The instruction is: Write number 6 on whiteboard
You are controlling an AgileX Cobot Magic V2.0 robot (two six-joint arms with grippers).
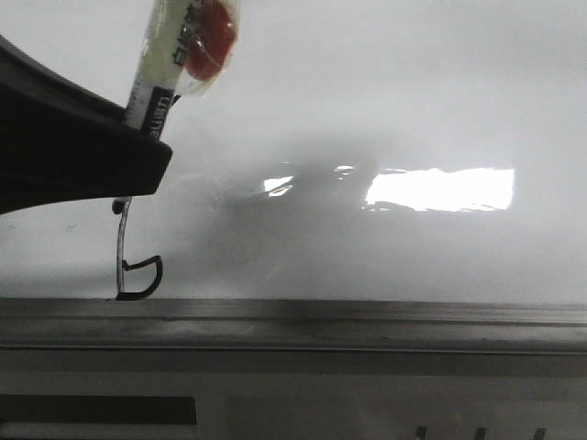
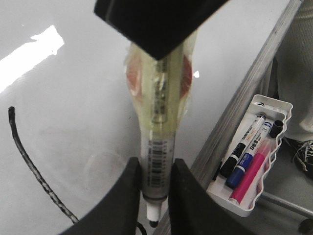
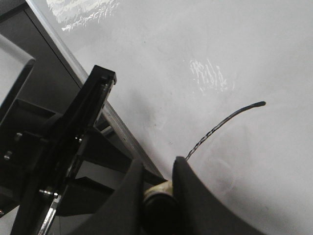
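The whiteboard (image 1: 385, 92) fills the front view. The number 6 (image 1: 121, 247) is at its lower left, a long black curve with a small squarish loop above the ledge. Its curve also shows in the left wrist view (image 2: 29, 164) and the right wrist view (image 3: 220, 125). My left gripper (image 1: 138, 151) (image 2: 156, 196) is shut on the barrel of a tape-wrapped marker (image 2: 157, 147), whose tip is well above the loop. My right gripper (image 3: 159, 181) is shut on the marker's rear end (image 3: 157, 193), seen end-on.
A grey metal ledge (image 1: 367, 316) runs along the board's lower edge. A bright glare patch (image 1: 440, 190) lies mid-board. A white tray (image 2: 281, 110) with several spare markers hangs beside the ledge. Black arm hardware (image 3: 63, 147) stands close beside my right gripper.
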